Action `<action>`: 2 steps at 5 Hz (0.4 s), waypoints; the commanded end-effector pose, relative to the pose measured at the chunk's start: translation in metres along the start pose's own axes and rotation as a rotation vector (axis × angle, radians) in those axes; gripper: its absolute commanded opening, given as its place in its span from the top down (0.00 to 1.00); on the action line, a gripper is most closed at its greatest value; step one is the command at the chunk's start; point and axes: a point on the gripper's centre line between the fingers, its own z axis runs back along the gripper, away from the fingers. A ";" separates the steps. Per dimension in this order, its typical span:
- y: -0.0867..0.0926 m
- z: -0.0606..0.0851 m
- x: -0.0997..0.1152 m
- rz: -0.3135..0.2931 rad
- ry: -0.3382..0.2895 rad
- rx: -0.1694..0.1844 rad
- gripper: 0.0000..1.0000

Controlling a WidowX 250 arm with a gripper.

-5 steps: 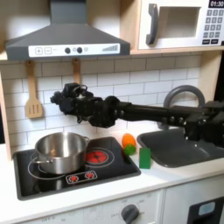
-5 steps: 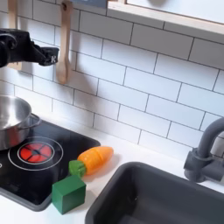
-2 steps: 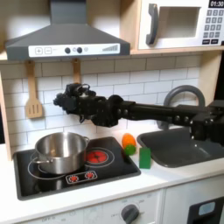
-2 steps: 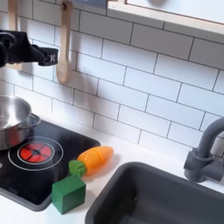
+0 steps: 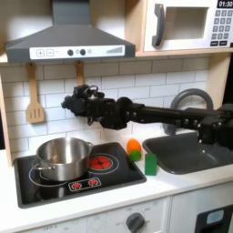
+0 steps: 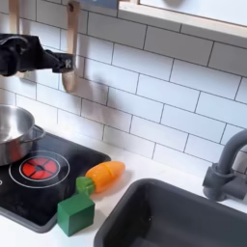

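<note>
Your gripper (image 5: 73, 102) is hanging up in the air in front of the tiled backsplash (image 6: 164, 106), above the back edge of the black stovetop (image 5: 55, 182) and well clear of everything on it. In the second exterior view you see the gripper (image 6: 66, 62) reaching in from that view's left, and it sits right in front of the wooden spoon (image 6: 70, 56) hanging on the wall. It overlaps the handle so closely that I honestly can't tell if the fingers are around it or just passing in front, and I can't tell whether the jaws are spread or pressed together either. Too dark and blurry at the tip.

The nearest thing under it is the steel pot (image 5: 62, 157), which sits upright on the left burner in the first exterior view, mouth up, nothing visible inside. It's there because that's where a pot lives; the red burner (image 5: 100, 163) beside it is bare.

The toy carrot (image 6: 104, 176) lies flat on the counter just off the stovetop's edge, between the stove and the sink (image 6: 183, 217). Its long axis runs roughly along the sink's rim, orange tip pointing up toward the second exterior view's right, green top toward the green block (image 6: 75, 212), which stands just beside it.

A wooden spatula (image 5: 35, 96) hangs handle-up on the wall at the first exterior view's left, well apart from the gripper.
</note>
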 end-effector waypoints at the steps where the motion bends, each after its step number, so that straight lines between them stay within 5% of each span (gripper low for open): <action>1: -0.009 -0.006 -0.005 0.003 0.035 0.001 0.00; 2: -0.007 -0.013 -0.003 0.021 0.031 0.012 0.00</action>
